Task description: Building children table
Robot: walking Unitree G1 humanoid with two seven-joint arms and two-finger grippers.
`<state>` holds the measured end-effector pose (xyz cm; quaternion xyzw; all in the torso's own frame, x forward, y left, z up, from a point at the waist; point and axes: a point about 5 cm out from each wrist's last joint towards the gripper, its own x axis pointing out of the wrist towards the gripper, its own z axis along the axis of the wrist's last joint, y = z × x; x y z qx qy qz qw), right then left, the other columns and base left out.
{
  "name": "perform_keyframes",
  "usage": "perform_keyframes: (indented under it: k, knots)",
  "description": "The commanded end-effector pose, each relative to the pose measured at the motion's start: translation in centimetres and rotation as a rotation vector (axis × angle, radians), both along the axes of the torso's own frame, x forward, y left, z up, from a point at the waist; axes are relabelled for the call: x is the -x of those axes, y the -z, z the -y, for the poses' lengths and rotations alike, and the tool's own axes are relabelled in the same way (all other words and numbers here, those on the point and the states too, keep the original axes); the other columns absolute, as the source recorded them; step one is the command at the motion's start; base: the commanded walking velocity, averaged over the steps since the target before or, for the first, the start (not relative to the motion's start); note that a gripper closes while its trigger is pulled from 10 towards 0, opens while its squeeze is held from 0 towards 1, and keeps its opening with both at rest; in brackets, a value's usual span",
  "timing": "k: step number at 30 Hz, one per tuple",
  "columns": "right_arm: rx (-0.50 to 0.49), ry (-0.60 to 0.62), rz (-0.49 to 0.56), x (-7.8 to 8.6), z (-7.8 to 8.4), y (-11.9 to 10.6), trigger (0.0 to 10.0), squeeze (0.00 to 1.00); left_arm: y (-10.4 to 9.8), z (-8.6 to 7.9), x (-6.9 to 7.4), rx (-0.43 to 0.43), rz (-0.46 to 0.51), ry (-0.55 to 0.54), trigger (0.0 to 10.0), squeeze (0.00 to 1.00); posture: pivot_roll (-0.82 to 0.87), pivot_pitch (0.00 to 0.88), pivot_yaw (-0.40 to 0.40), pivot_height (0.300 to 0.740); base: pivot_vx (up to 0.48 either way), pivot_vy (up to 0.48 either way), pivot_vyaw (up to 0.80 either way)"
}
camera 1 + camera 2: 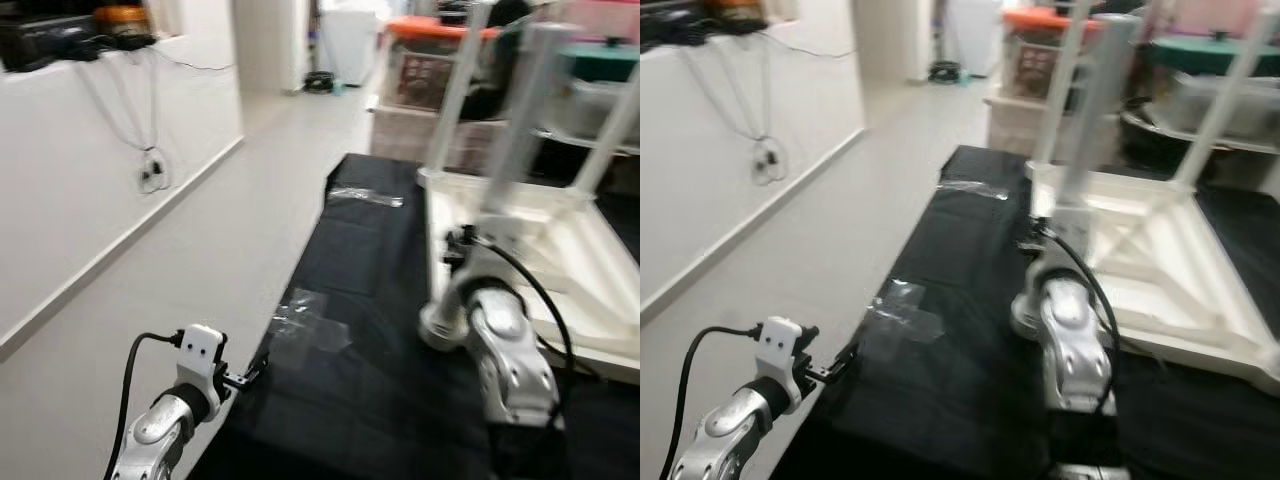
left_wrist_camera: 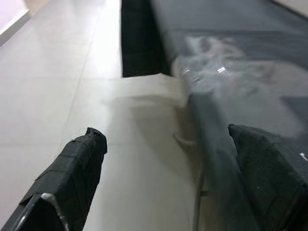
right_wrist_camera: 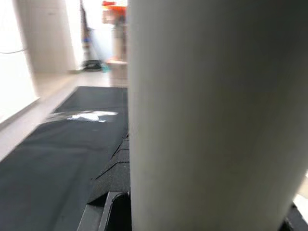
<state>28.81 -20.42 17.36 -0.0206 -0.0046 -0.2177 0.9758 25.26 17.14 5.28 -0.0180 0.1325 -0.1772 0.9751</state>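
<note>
1. Right claw of mine is at the near corner of the upturned white table top, and my wrist view looks straight onto a white leg between my two black fingers, pressed close; I judge that I am clamped on that leg, though the fingertips themselves are hidden behind it.
2. Left claw hangs spread wide and holds nothing, low at the near edge of the black mat, over the pale floor.
3. Table top lies upside down on the mat, its ribbed underside facing up, toward the right side of the mat.
4. Two other legs stand up from the frame, blurred, so most of the legs seem to be in place.
5. Whether the leg in my grip is seated fully in its corner I cannot tell.
6. Two clear plastic wrappers lie on the mat, apart from the table.
7. Left to do, as I judge it: finish this leg, then turn the table upright.
</note>
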Motion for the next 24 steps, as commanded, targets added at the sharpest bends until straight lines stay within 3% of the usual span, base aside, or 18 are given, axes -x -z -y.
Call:
perform_keyframes:
  k: [1,2,3,4,5,6,7,8,9,10,13,18,19,23,24]
  knots:
    - [0.023,0.104,-0.138,1.2,1.4,2.5,0.0,0.00,-0.2,0.2,-0.2,-0.003,0.002,0.011,10.0,0.00,0.05,0.000,-0.057,0.740,0.000,0.000,0.00]
    - [-0.009,0.014,-0.133,1.6,0.2,2.6,10.0,0.00,-0.1,0.2,-0.2,-0.004,0.000,0.015,10.0,0.00,0.04,0.000,-0.047,0.740,0.000,0.000,0.00]
    - [-0.043,-0.093,-0.122,1.5,-1.1,2.6,10.0,0.00,-0.1,0.3,-0.2,-0.004,-0.002,0.020,10.0,0.00,0.04,0.000,-0.043,0.740,0.000,0.000,0.00]
    - [-0.101,-0.238,-0.031,1.2,-2.5,1.6,10.0,0.80,-0.1,0.3,-0.3,-0.005,-0.002,0.025,10.0,0.00,0.03,0.000,-0.039,0.740,0.000,0.000,0.00]
    - [-0.101,-0.238,-0.031,1.2,-2.5,1.6,10.0,0.80,-0.1,0.3,-0.3,-0.005,-0.002,0.025,10.0,0.00,0.03,0.000,-0.039,0.740,0.000,0.000,0.00]
    - [-0.152,-0.436,0.026,0.5,-3.9,0.5,10.0,1.00,-0.1,0.4,-0.4,-0.004,-0.002,0.029,10.0,0.00,0.03,0.000,-0.038,0.740,0.000,0.000,0.00]
    - [-0.152,-0.436,0.026,0.5,-3.9,0.5,10.0,1.00,-0.1,0.4,-0.4,-0.004,-0.002,0.029,10.0,0.00,0.03,0.000,-0.038,0.740,0.000,0.000,0.00]
    - [-0.157,-0.571,0.069,0.0,-4.5,-0.5,10.0,1.00,-0.2,0.4,-0.6,-0.004,0.000,0.031,10.0,0.00,0.03,0.000,-0.037,0.740,0.000,0.000,0.00]
    - [-0.163,-0.777,0.091,-0.5,-5.0,-1.4,10.0,0.00,-0.3,0.4,-0.7,-0.005,0.001,0.033,10.0,0.00,0.03,0.000,-0.036,0.740,0.000,0.000,0.00]
    - [-0.163,-0.777,0.091,-0.5,-5.0,-1.4,10.0,0.00,-0.3,0.4,-0.7,-0.005,0.001,0.033,10.0,0.00,0.03,0.000,-0.036,0.740,0.000,0.000,0.00]
    - [-0.066,-1.071,0.080,-1.8,-3.8,-3.2,10.0,0.00,-0.3,0.4,-0.8,-0.006,0.005,0.037,10.0,0.00,0.03,0.000,-0.038,0.740,0.000,0.000,0.00]
    - [0.060,-1.099,0.032,-3.1,-2.2,-3.5,10.0,0.00,-0.4,0.5,-1.0,-0.005,0.009,0.037,10.0,0.00,0.04,0.000,-0.050,0.740,0.000,0.000,0.00]
    - [0.070,-1.120,0.019,-3.2,-2.3,-3.4,0.1,0.00,-0.4,0.5,-1.0,-0.006,0.011,0.035,10.0,0.00,0.04,0.000,-0.055,0.740,0.000,0.000,0.00]
    - [0.072,-1.124,-0.008,-3.3,-2.4,-2.7,0.0,0.00,-0.4,0.4,-0.9,-0.006,0.012,0.031,10.0,0.00,0.04,0.000,-0.055,0.740,0.000,0.000,0.00]
    - [0.129,-1.039,-0.109,-3.2,-2.8,-0.6,0.0,0.00,-0.4,0.3,-0.7,-0.005,0.012,0.026,10.0,0.00,0.05,0.000,-0.063,0.740,0.000,0.000,0.00]
